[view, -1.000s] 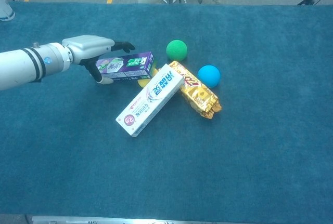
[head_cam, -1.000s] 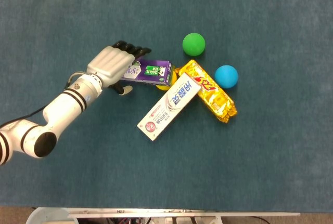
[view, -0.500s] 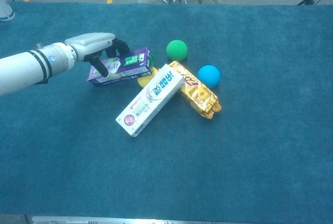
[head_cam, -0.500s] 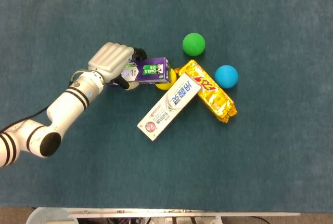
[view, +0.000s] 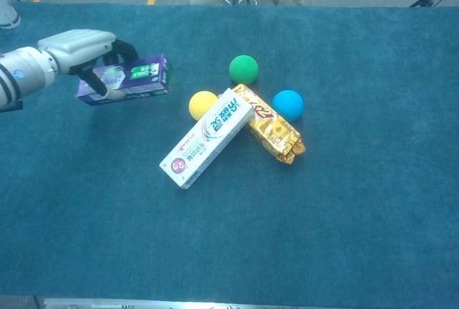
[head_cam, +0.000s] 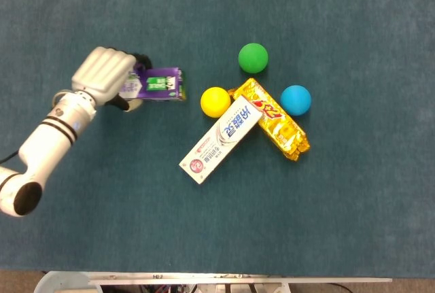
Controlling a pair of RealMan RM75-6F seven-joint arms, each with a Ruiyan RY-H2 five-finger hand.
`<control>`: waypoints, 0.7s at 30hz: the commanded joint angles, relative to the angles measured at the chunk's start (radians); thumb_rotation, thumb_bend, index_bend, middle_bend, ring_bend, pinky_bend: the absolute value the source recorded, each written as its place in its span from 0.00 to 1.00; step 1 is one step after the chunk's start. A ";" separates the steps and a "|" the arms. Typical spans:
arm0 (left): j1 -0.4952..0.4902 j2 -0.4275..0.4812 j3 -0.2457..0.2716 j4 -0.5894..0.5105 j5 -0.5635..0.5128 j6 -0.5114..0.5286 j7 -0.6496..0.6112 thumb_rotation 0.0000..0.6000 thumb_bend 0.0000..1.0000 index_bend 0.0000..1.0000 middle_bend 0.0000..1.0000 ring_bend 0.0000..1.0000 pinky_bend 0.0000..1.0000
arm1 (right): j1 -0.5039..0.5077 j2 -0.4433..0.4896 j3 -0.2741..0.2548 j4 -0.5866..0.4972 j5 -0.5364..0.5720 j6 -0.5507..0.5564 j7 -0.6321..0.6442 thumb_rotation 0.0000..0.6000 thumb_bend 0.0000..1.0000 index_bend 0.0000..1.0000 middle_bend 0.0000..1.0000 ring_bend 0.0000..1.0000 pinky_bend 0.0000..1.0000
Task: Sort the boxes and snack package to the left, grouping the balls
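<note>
Left robot hand (head_cam: 102,75) curled around purple box (head_cam: 160,85), palm down.

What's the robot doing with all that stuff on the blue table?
It is sorting. The left robot hand grips a purple box and holds it out to the left, away from the pile. Still in the middle are a white box leaning on a gold snack pack, with a yellow ball right beside the white box. A green ball and a blue ball sit close by. The other hand is not in view.
</note>
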 commanded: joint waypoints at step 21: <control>0.014 -0.056 0.079 0.052 -0.196 0.119 0.452 1.00 0.27 0.47 0.62 0.51 0.35 | -0.003 0.006 -0.005 -0.019 0.003 -0.001 -0.018 1.00 0.06 0.16 0.26 0.16 0.24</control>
